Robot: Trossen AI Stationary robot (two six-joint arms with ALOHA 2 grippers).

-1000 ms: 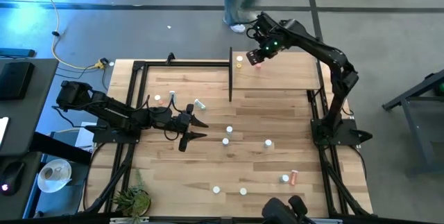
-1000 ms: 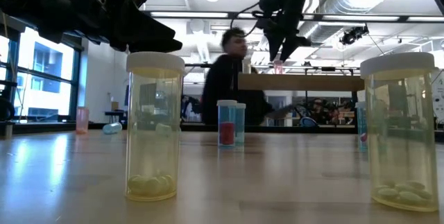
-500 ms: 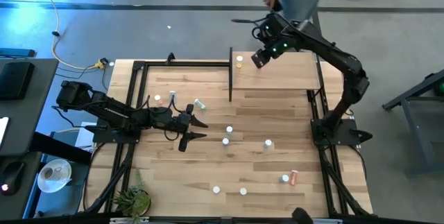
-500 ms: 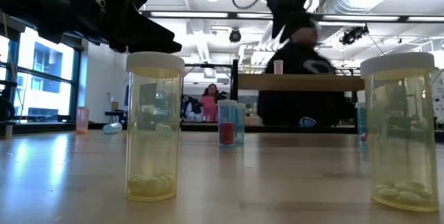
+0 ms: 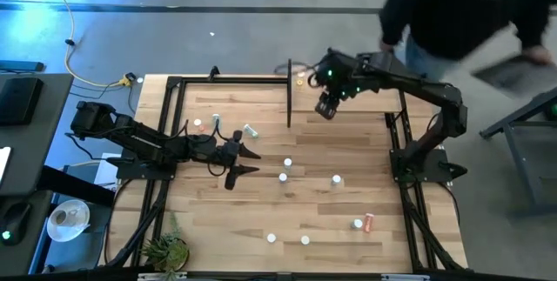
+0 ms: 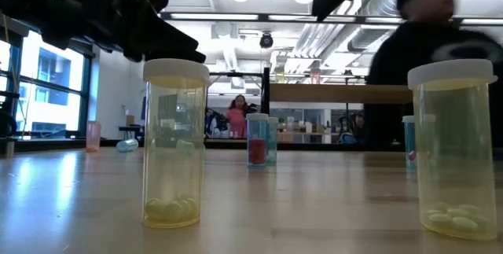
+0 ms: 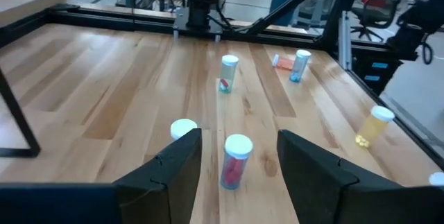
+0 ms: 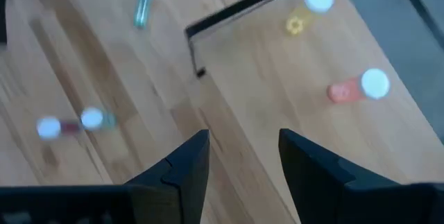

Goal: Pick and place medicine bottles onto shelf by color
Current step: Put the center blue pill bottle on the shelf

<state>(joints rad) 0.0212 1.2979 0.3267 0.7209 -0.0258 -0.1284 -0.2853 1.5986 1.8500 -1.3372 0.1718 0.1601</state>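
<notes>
- High view: the right gripper point(image 5: 326, 107) hangs over the shelf point(image 5: 365, 98); the left gripper point(image 5: 244, 161) hovers mid-table, bottles scattered right of it.
- Low view: a yellow bottle point(image 6: 174, 144) stands nearest.
- Left wrist view: jaws apart and empty, short of a red bottle point(image 7: 235, 160); moving in off-centre could tip it.
- Right wrist view: jaws parted, holding nothing, above the shelf's yellow bottle point(image 8: 309, 5) and pink bottle point(image 8: 359, 87); dropping lower risks knocking them.

Pale, matt plywood shelf point(image 5: 348, 98); clear glossy plastic bottles point(image 6: 174, 144) (white caps) on striped wooden tabletop point(image 5: 261, 203).
</notes>
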